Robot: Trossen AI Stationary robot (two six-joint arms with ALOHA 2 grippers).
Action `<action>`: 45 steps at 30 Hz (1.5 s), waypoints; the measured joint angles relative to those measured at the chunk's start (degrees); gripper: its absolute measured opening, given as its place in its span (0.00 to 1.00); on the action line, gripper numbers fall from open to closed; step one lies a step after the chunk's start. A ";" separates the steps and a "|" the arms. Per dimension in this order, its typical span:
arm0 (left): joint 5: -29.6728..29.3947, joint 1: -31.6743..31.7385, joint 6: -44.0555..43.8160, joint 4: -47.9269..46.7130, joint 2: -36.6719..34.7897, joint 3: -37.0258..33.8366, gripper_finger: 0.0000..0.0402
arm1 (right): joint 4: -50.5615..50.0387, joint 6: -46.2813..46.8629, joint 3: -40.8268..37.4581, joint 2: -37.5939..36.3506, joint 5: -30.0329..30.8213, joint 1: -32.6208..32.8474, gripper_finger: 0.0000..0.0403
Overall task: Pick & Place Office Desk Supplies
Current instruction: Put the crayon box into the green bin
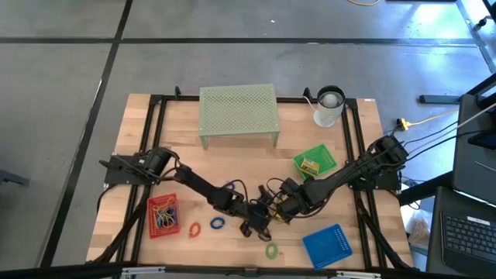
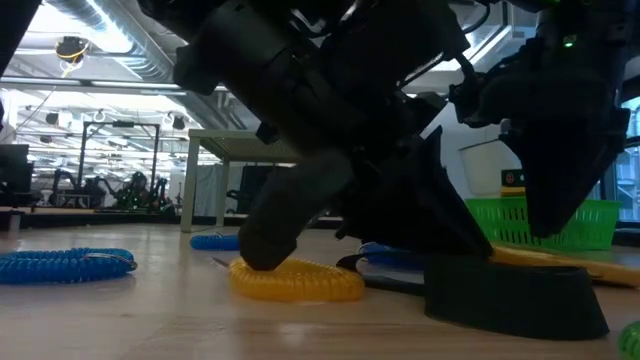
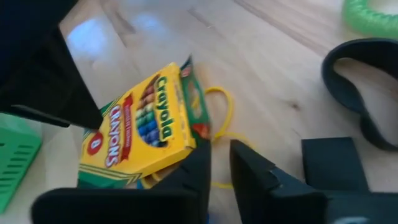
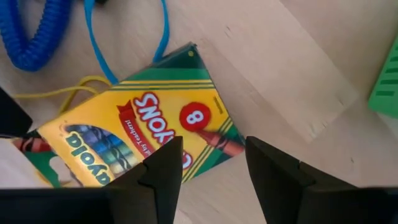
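Observation:
A yellow crayon box (image 3: 140,130) lies face up on the wooden table, and both grippers meet over it near the table's front middle. My right gripper (image 4: 214,155) points straight down, open. One finger stands over the box's "8" end (image 4: 196,118) and the other stands beyond its corner; whether either touches the box, I cannot tell. My left gripper (image 3: 221,152) slants down beside the box's other end, its fingers drawn close together at a thin yellow band. The thin yellow band (image 3: 221,115) and a blue band (image 4: 124,37) lie loose nearby. My left gripper comes slanting down from the table's left to the thin yellow band by the box. A yellow strip (image 3: 219,185) shows across the narrow gap between the fingers. The fingers hide the rest of the hold. A yellow coil ring lies on the table.
A red tray (image 1: 163,215) with rings stands at the front left, a blue tray (image 1: 327,245) at the front right, and a green tray (image 1: 315,161) with another yellow box behind the right arm. Red (image 1: 194,229), blue (image 1: 218,223) and green (image 1: 271,250) rings lie loose. The mesh riser (image 1: 239,112) stands at the back.

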 joint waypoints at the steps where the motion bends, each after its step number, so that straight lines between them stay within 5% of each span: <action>1: 0.06 -0.12 -0.02 0.00 0.00 0.00 0.16 | -0.17 -0.27 0.00 -0.01 -0.40 0.00 0.44; 8: -1.80 -0.16 -0.10 0.43 0.00 0.00 0.35 | -0.53 -1.22 0.00 -0.94 -0.56 0.04 0.42; 14: -1.97 -0.20 -0.20 3.44 0.00 -0.04 0.42 | -5.21 1.65 0.02 -1.77 -4.39 1.40 0.37; 34: -1.37 0.42 -2.19 6.46 1.50 0.07 0.42 | -0.51 0.25 0.15 4.72 -6.88 1.70 0.35; 45: -5.34 0.67 -2.26 6.76 2.29 0.09 0.31 | 2.27 -0.45 0.09 4.72 -6.03 1.66 0.35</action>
